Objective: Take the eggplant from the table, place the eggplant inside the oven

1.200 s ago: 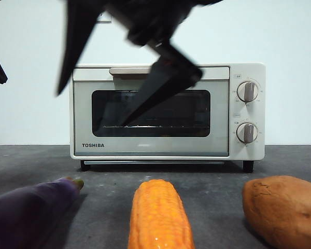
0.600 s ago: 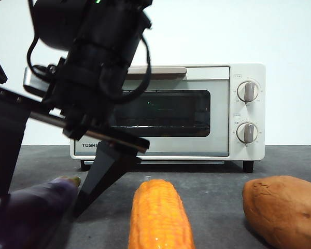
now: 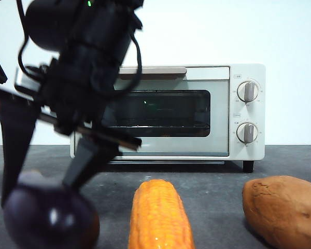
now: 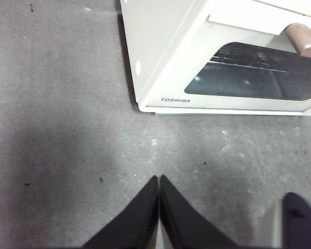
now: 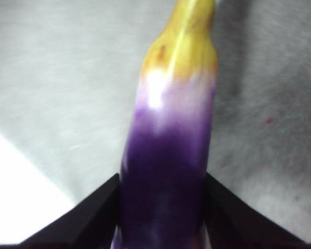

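Right gripper [image 3: 39, 189] reaches down at the near left of the scene, its two black jaws closed around the eggplant [image 3: 49, 215], one on each flank. From the right wrist view the eggplant [image 5: 168, 155] runs straight out between the jaws, dark purple where they grip it, paling toward its yellowish-green stem end. In the front view it shows end-on as a dark rounded mass with glossy highlights, low over the table [image 3: 212, 179]; whether it touches the surface cannot be told. Just right of it lies the orange corn cob [image 3: 159, 215], and farther right the brown-orange sweet potato [image 3: 285, 210]. Behind them, at the far side, stands the oven [image 3: 217, 111] with its door shut; the arm's dark bulk hides the oven's left part. Seen from the left wrist, the left gripper [image 4: 159, 207] hangs over bare table near the oven's corner [image 4: 166, 67], its jaws pressed together on nothing.
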{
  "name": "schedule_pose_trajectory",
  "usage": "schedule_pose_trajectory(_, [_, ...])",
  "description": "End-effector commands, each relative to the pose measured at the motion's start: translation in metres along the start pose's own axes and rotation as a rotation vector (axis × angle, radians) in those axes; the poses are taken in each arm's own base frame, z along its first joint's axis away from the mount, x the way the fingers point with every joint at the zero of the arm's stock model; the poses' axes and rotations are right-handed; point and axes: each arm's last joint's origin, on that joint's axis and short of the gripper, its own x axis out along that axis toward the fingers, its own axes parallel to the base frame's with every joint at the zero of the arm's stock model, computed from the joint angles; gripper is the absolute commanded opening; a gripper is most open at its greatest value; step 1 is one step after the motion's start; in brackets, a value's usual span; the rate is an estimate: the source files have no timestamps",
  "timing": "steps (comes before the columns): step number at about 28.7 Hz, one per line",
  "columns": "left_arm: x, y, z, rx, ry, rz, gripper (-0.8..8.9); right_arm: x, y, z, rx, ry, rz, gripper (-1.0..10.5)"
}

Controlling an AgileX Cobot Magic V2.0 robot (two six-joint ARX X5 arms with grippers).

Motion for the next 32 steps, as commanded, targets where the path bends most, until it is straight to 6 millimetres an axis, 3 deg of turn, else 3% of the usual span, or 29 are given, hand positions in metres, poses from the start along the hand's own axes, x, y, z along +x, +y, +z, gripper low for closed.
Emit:
schedule_pose_trajectory(1, [-0.005, -0.003, 0.013, 0.031, -0.040, -0.007, 0.06, -0.021, 0.018, 0.006, -0.120, 0.027, -0.003, 1.5])
schedule_pose_trajectory(6, [-0.019, -0.010, 0.033, 0.054, -0.114, -0.015, 0.06, -0.071, 0.032, -0.004, -0.312, 0.164, -0.102, 1.5])
schedule_pose_trajectory(9, [-0.024, -0.016, 0.043, 0.064, -0.145, -0.029, 0.06, -0.101, 0.034, -0.020, -0.374, 0.161, -0.269, 1.5])
schedule_pose_trajectory(14, [-0.016, -0.025, 0.053, 0.074, -0.128, -0.063, 0.06, -0.169, 0.035, -0.049, -0.431, -0.054, -0.480, 1.5])
schedule_pose_trajectory(22, [0.009, -0.049, 0.070, 0.122, -0.063, -0.142, 0.06, -0.246, 0.021, -0.105, -0.423, -0.306, -0.581, 1.5])
schedule_pose_trajectory(26, [0.026, -0.067, 0.087, 0.164, -0.035, -0.186, 0.06, -0.272, 0.010, -0.137, -0.413, -0.394, -0.582, 1.5])
schedule_pose_trajectory(32, [0.058, -0.094, 0.113, 0.243, 0.066, -0.219, 0.06, -0.286, -0.011, -0.177, -0.357, -0.467, -0.578, 1.5])
